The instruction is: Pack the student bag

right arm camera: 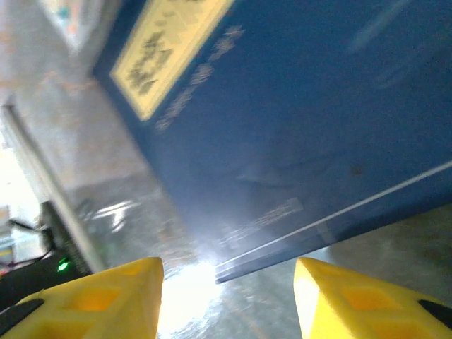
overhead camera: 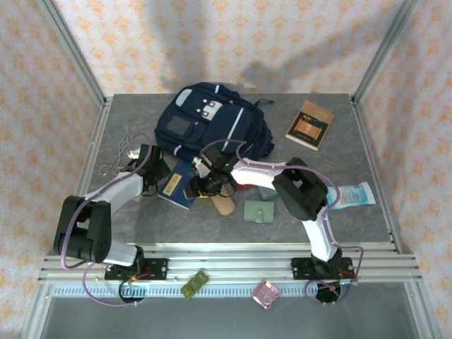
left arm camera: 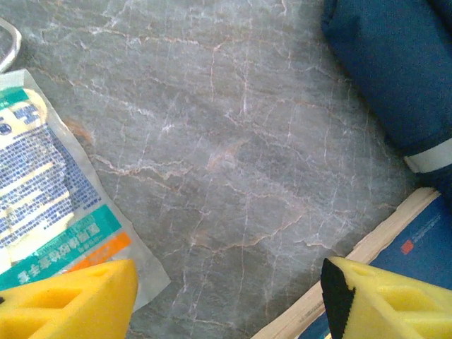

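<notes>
Grey marbled worktop [overhead camera: 374,148] carries the bag [overhead camera: 212,120] at its far middle, while the left claw [left arm camera: 229,272] hangs spread over bare stone between a packet [left arm camera: 49,191] and the bag's near edge, and the right claw [right arm camera: 229,265], also spread, hovers close over a navy book [right arm camera: 282,127].

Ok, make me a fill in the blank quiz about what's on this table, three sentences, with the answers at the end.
1. In the top view, the brown book lies to the ____ of the student bag.
2. The label on the blue book ahead of the right hand is ____.
3. The left hand hangs ____, not shut, over the table.
Missing words: right; yellow; open.
</notes>
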`<state>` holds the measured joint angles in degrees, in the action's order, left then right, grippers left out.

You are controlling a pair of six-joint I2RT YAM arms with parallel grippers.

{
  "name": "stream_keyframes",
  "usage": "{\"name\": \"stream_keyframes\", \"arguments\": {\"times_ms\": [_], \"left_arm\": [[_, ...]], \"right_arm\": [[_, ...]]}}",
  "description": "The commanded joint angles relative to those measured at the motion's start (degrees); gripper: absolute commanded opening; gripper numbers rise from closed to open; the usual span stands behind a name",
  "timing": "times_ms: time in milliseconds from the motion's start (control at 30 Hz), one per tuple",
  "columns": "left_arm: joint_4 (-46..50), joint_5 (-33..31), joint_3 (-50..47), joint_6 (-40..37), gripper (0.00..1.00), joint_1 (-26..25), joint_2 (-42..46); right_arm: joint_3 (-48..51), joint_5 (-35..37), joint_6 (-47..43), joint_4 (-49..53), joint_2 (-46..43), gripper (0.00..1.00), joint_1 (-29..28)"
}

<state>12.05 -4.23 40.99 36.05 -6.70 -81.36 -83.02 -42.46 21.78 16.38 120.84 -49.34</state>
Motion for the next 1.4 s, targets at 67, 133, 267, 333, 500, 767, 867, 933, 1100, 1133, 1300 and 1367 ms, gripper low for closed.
{"name": "stream_keyframes", "arguments": {"times_ms": [67,133,267,333,500,767,867,933,1100,1133,1300,1367], "left_arm": [[-2.65,5.0,-0.61,-0.93,0.71,0.27,-0.76],[-4.01,7.57,-0.74,-2.03,0.71,-0.43,-0.99],[-5.54,10.74,-0.08,-4.56,0.72,-2.75,-2.85],[-4.07,9.59,1.23,-5.0,0.72,-3.73,-5.04],[-1.99,6.37,2.48,-4.44,0.72,-4.52,-9.14],[-0.98,9.31,0.38,-3.76,0.41,-6.57,-9.71],[-0.68,10.77,-1.66,-2.81,0.33,-8.68,-7.67],[-0.45,11.5,-3.06,-1.13,0.28,-9.49,-6.14],[-1.06,13.49,-5.76,0.2,0.18,-10.09,-3.96],[-1.26,14.11,-6.1,0.4,0.17,-10.09,-3.89],[-1.86,15.44,-7.03,0.86,0.09,-11.03,-3.96],[-1.86,15.23,-7.07,0.8,0.03,-11.05,-4.05]], "right_arm": [[-0.88,14.73,4.55,7.78,1.13,0.52,2.37],[1.13,16.18,6.4,6.22,-0.65,0.52,3.34],[0.62,12.29,7.69,3.42,-1.08,0.53,4.06],[-1.26,11.27,8.34,3.6,0.45,0.53,4.25],[-1.57,6.48,12.1,-0.58,2.34,0.52,5.92],[-2.84,0.22,13.9,-4.53,4.21,0.52,6.28],[-2.55,-1.38,13.99,-5.57,4.48,0.51,6.28],[-2.19,-2.0,14.2,-6.2,4.5,0.5,6.3],[-0.69,-6.48,14.42,-10.33,4.04,0.47,6.29],[-0.41,-7.48,14.36,-11.27,3.82,0.46,6.28],[3.04,-13.98,14.16,-18.14,-0.01,0.45,6.28],[4.82,-16.76,13.98,-20.88,-2.03,0.45,6.28]]}}
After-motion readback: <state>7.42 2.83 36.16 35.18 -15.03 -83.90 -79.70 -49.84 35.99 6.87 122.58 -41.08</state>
